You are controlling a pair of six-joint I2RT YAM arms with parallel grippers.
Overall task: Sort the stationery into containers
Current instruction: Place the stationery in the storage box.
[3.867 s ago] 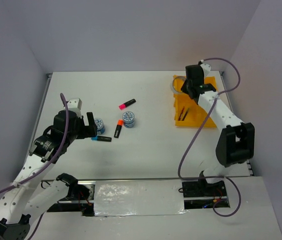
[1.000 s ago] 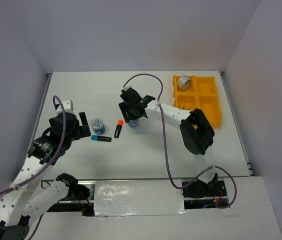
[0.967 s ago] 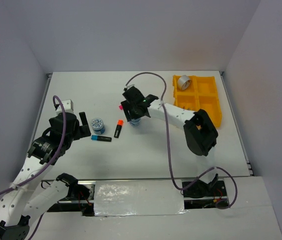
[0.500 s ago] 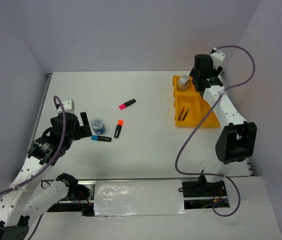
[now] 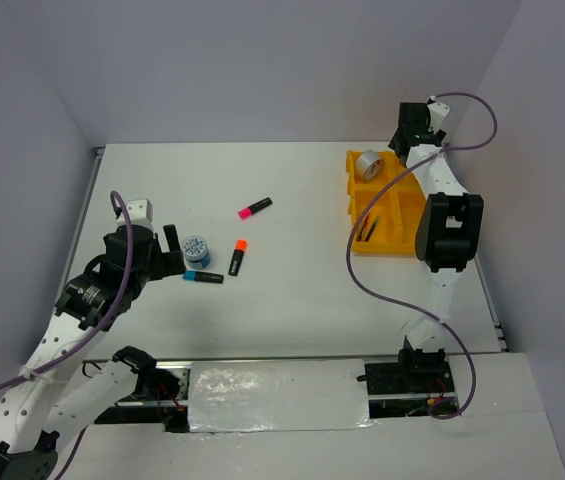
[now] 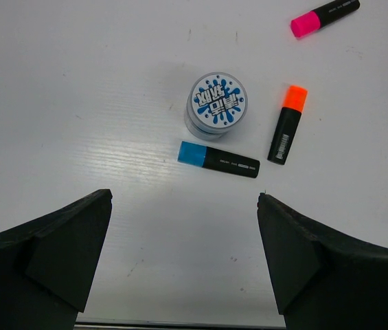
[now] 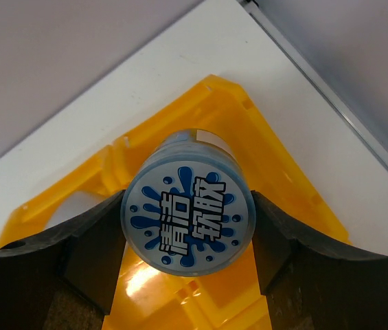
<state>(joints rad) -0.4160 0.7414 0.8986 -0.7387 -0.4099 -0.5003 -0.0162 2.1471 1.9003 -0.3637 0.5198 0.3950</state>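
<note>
My right gripper [image 7: 189,230] is shut on a blue-white gel tub [image 7: 189,221], held in the air over the far end of the yellow tray [image 7: 283,172]. In the top view the tray [image 5: 414,228] holds a silver tape ring [image 5: 366,164] in its far left compartment and two thin pens [image 5: 367,227] in the near left one. My left gripper [image 6: 183,199] stands open and empty just short of a blue-capped highlighter [image 6: 218,159]. Past that highlighter lie a second blue-white gel tub [image 6: 215,102], an orange-capped highlighter [image 6: 286,124] and a pink-capped highlighter [image 6: 324,15].
The right arm's purple cable [image 5: 377,250] loops over the tray's near left corner. The table's raised rails run along the left edge [image 5: 90,190] and the right edge [image 5: 472,250]. Grey walls close in the back and both sides.
The right arm has lifted a blue-white gel tub from the table's middle and carried it to the tray's far end. The left arm has barely moved.
</note>
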